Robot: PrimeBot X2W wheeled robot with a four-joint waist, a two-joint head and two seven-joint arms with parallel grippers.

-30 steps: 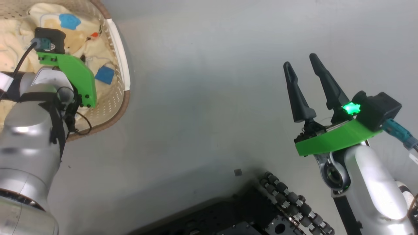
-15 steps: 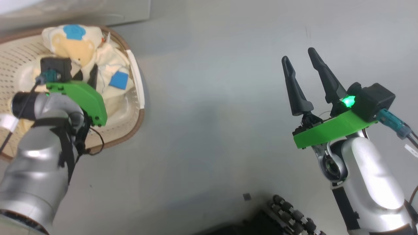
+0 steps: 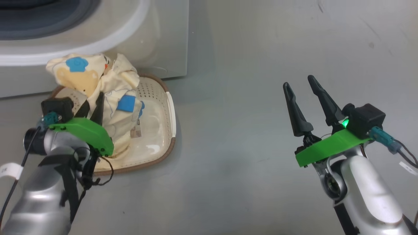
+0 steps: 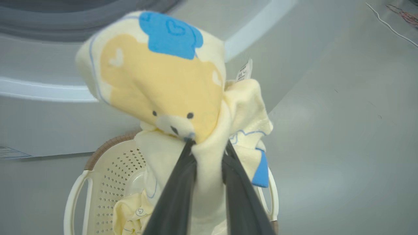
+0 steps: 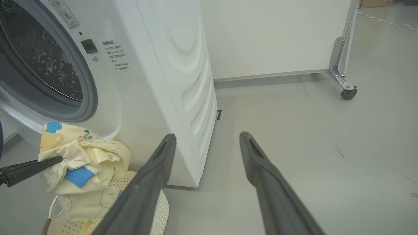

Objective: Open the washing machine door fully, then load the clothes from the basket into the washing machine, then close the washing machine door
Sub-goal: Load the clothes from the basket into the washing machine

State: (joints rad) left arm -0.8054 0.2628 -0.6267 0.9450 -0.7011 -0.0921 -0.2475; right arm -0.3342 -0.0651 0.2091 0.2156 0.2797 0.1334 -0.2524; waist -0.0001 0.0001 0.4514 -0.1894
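Clothes (image 3: 115,85) pinched in left claw (image 3: 93,107) above basket (image 3: 171,112), washing machine (image 3: 163,32) behind

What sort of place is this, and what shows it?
Probably a laundry corner of a lab: a front-loading washing machine, a basket of clothes on bare grey floor, and a white panel on a caster.

basket (image 3: 172,115) before washing machine (image 3: 160,39), clothes (image 3: 115,85) over basket

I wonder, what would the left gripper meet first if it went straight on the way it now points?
Probably the washing machine: the left gripper, shut on the clothes, aims at its white front below the opening, though depth is unclear.
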